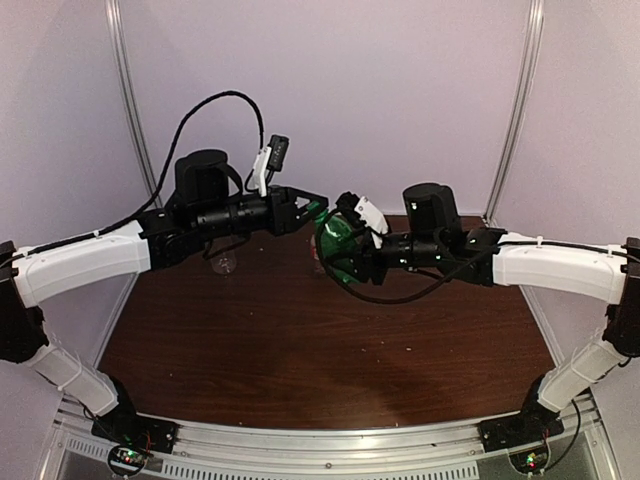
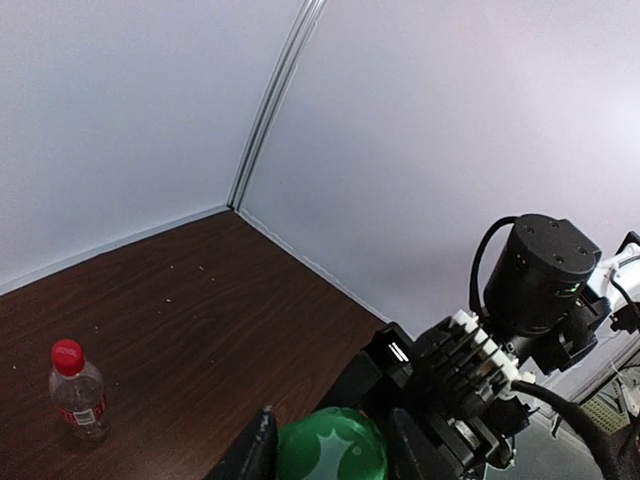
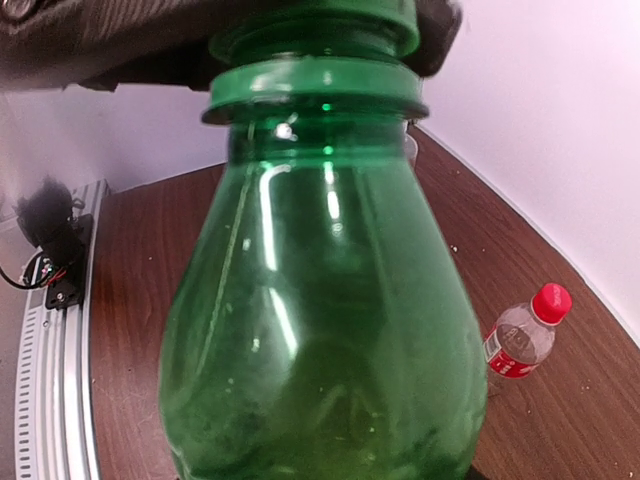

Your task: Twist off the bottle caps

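Observation:
My right gripper is shut on the green bottle and holds it tilted in the air over the middle of the table. That bottle fills the right wrist view and hides the right fingers there. Its green cap sits between the dark fingers of my left gripper, which are opening around it. In the left wrist view the green bottle shows round between the left fingers. A short clear bottle with a red cap stands upright on the table.
A clear bottle stands on the brown table under the left arm. White walls close in the back and sides. A metal rail runs along the near edge between the arm bases.

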You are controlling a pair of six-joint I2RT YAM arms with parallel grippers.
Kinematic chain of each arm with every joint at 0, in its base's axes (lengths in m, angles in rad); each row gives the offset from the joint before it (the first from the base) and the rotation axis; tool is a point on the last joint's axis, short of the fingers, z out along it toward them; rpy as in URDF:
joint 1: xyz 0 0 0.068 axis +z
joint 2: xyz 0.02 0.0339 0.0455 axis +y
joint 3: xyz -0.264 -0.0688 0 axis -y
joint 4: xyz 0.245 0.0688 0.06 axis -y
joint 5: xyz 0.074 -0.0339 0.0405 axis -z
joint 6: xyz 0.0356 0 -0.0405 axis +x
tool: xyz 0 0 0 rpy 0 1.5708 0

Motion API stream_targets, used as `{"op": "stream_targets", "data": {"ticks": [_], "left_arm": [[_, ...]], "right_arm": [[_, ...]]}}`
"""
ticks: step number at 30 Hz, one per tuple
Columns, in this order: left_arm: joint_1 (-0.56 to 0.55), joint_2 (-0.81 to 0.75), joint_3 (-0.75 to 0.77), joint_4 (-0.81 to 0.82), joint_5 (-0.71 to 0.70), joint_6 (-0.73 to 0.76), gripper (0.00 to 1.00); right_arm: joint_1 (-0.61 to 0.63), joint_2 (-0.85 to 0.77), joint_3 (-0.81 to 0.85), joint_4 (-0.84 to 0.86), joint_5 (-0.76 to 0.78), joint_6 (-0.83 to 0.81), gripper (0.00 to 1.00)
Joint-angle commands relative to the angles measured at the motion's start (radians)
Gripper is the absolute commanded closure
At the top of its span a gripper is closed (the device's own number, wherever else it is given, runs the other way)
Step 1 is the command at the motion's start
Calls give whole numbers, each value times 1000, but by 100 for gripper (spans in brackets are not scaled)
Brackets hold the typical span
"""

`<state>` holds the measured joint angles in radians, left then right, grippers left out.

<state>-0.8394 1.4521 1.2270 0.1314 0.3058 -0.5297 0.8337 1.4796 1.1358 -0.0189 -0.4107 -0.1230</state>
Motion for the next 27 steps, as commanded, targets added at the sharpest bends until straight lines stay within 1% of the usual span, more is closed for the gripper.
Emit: {"op": "stream_targets", "data": {"ticks": [1,6,12,16,21,24,27], "left_arm": [[-7,-3,15,-14,24,1,58],[24,-26,-10,15,82,6,48],[63,-67,-58,81,222,46,35],[83,-92,-63,80,322,106,27],[88,-118,-77,101,431,183,23],[88,-122,-83,126,505,206,22],[88,-114,-83,148,584,212,23]], "right_arm": [[-4,-8,-5,85,-17,19,58],[-7,-18,-13,68,-70,13,58],[-10,-30,-21,43,-141,5,57],[-11,-30,-12,26,-257,-14,57],[-12,-19,3,-7,-453,-20,57],[-12,0,33,-33,-565,-20,56],[-12,15,54,-42,-644,-14,56]]}}
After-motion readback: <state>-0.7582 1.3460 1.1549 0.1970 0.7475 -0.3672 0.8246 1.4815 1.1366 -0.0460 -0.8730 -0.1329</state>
